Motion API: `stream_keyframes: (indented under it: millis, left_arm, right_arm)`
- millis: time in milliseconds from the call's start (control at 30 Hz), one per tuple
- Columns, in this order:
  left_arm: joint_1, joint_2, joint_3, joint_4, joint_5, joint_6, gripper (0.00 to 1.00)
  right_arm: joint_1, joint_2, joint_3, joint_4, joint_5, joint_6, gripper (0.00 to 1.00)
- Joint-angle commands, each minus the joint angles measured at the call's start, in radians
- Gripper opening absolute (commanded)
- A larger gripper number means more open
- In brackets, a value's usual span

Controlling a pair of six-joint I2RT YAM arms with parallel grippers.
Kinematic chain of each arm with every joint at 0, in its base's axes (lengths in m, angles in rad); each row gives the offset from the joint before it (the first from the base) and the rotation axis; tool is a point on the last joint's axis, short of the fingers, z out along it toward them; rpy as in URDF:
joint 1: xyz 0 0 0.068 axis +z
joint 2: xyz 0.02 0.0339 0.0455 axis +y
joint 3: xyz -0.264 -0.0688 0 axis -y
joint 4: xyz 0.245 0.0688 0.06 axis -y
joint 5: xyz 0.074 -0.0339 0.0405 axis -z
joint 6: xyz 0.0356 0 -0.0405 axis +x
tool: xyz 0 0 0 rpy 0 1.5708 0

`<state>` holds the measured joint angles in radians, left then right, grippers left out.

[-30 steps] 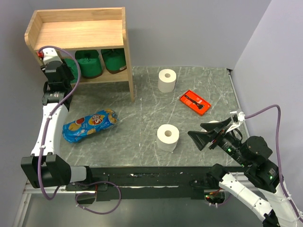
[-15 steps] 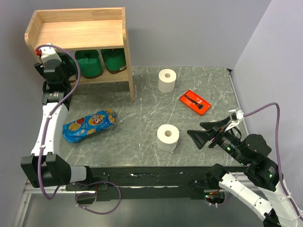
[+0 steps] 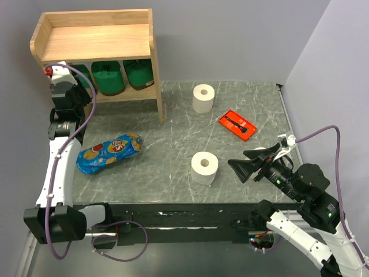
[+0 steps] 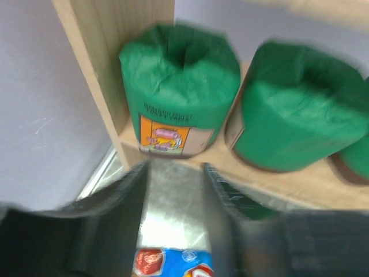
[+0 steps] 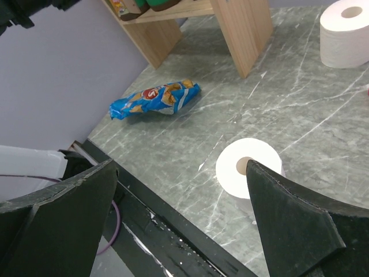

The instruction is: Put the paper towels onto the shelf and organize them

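The wooden shelf (image 3: 95, 40) stands at the back left, with three green-wrapped paper towels on its lower tier (image 3: 109, 78) (image 4: 179, 86) (image 4: 300, 115). Two white paper towels stand upright on the table, one far (image 3: 203, 98) (image 5: 346, 32) and one near (image 3: 204, 167) (image 5: 236, 173), and a third is partly hidden by my right gripper. My left gripper (image 3: 75, 99) (image 4: 174, 190) hangs just in front of the leftmost green roll, its jaws a narrow gap apart and empty. My right gripper (image 3: 243, 161) (image 5: 180, 167) is wide open, high above the table and to the right of the near white roll.
A blue snack bag (image 3: 109, 153) (image 5: 155, 98) lies on the table in front of the shelf, under my left gripper. An orange-red tray (image 3: 237, 124) lies at the right, behind my right gripper. Walls close in the left and right sides.
My left gripper's jaws spread wide and then narrowed again, and that arm drew back a little from the shelf. The right arm has not moved.
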<state>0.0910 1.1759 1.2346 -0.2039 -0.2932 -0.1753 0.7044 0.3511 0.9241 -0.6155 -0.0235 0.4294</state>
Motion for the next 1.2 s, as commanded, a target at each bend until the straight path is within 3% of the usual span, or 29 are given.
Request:
stream_keyframes:
  millis: [0,33,133,467,900,1067,1167]
  left_arm:
    - [0.021,0.063,-0.006,-0.003,0.011,-0.012,0.37]
    - [0.024,0.094,-0.004,0.009,0.003,-0.004,0.26]
    - [0.03,0.125,-0.015,0.09,0.003,0.017,0.22]
    - [0.042,0.208,-0.076,0.351,-0.034,0.031,0.25]
    - [0.041,0.234,-0.13,0.517,0.014,0.016,0.26]
    - [0.041,0.114,-0.179,0.46,0.041,0.02,0.32]
    - [0.041,-0.004,-0.214,0.387,0.119,0.01,0.51]
  right_arm:
    - [0.001,0.002,0.028,0.014,0.007,0.002,1.0]
    - [0.003,0.005,0.027,0.019,0.005,0.003,0.99]
    - [0.003,0.012,0.018,0.034,-0.003,-0.001,0.99]
    - [0.003,0.077,0.028,0.053,0.013,-0.043,1.0]
    - [0.003,0.135,0.028,0.043,0.045,-0.032,1.0]
    - [0.004,0.17,0.007,0.054,0.057,-0.011,1.0]
    - [0.001,0.204,-0.004,0.039,0.045,0.015,1.0]
